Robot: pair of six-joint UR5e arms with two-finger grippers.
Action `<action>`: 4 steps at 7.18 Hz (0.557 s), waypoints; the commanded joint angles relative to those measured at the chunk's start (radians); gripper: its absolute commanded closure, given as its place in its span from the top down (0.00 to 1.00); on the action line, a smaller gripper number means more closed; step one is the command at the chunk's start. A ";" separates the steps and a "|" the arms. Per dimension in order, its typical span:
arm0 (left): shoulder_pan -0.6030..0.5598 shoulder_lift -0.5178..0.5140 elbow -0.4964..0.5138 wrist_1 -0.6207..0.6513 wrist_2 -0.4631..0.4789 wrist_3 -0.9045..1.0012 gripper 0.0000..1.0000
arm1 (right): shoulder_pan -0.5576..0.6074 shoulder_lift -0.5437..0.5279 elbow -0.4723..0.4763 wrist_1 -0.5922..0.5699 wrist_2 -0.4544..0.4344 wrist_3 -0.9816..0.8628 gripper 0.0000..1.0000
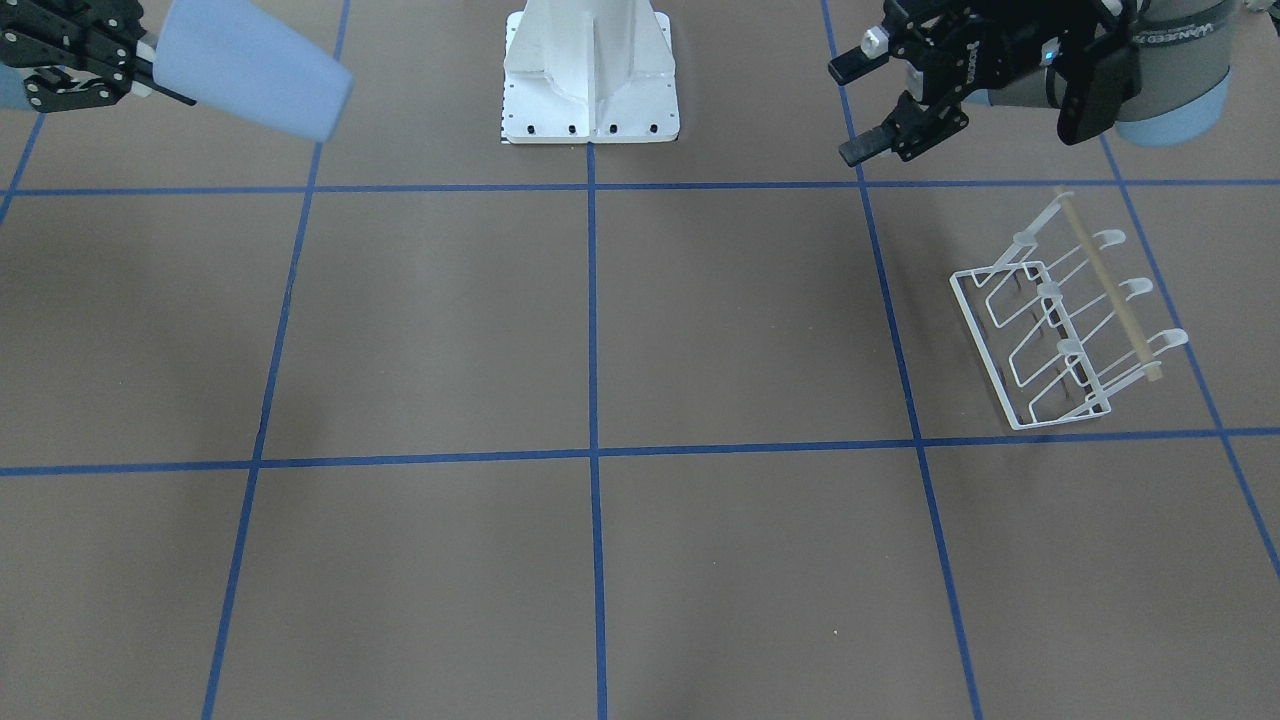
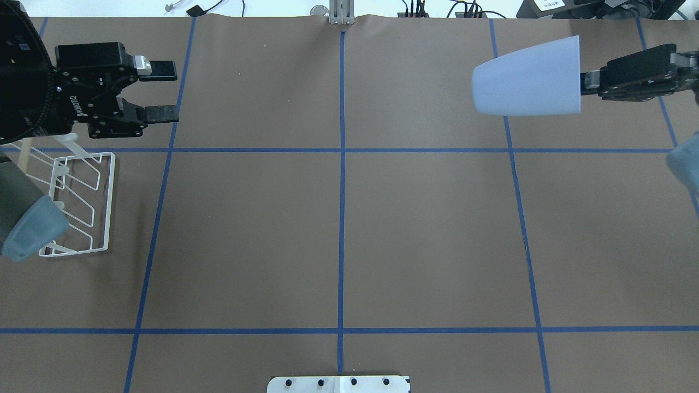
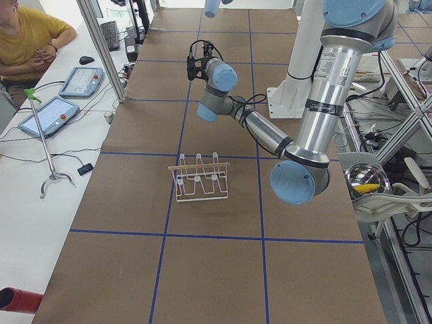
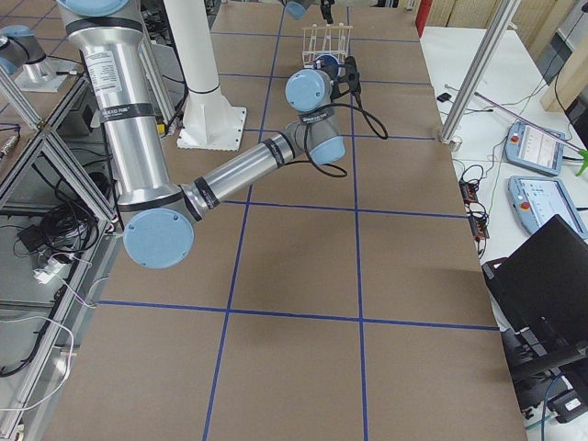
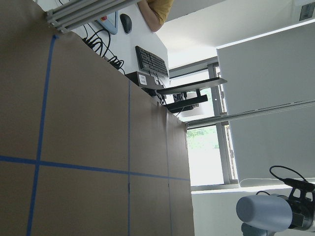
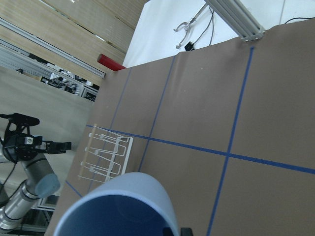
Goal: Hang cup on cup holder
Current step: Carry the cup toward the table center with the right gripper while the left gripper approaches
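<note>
My right gripper [image 2: 585,83] is shut on the rim of the pale blue cup [image 2: 527,76] and holds it on its side in the air, base pointing toward the table's middle. It also shows in the front view [image 1: 250,70] and the right wrist view [image 6: 123,206]. The white wire cup holder [image 2: 111,202] stands on the table at the robot's left, seen in the front view [image 1: 1112,295] with its wooden rod and slanted prongs. My left gripper [image 2: 163,91] is open and empty, hovering just beyond the holder [image 1: 855,110].
The robot's white base [image 1: 590,75] stands at the near middle edge. Blue tape lines grid the brown table [image 2: 426,229]. An operator [image 3: 27,40] sits with tablets past the far edge, beside a keyboard and cables.
</note>
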 commanded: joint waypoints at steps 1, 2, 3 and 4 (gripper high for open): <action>0.048 -0.051 -0.017 -0.009 0.003 -0.102 0.98 | -0.199 0.000 -0.002 0.200 -0.229 0.079 0.00; 0.068 -0.076 -0.020 -0.037 0.003 -0.154 0.98 | -0.300 0.001 -0.019 0.262 -0.327 0.073 0.00; 0.099 -0.105 -0.019 -0.040 0.003 -0.165 0.98 | -0.394 0.018 -0.027 0.299 -0.419 0.072 0.00; 0.111 -0.118 -0.020 -0.040 0.004 -0.180 0.98 | -0.481 0.035 -0.045 0.343 -0.521 0.052 0.00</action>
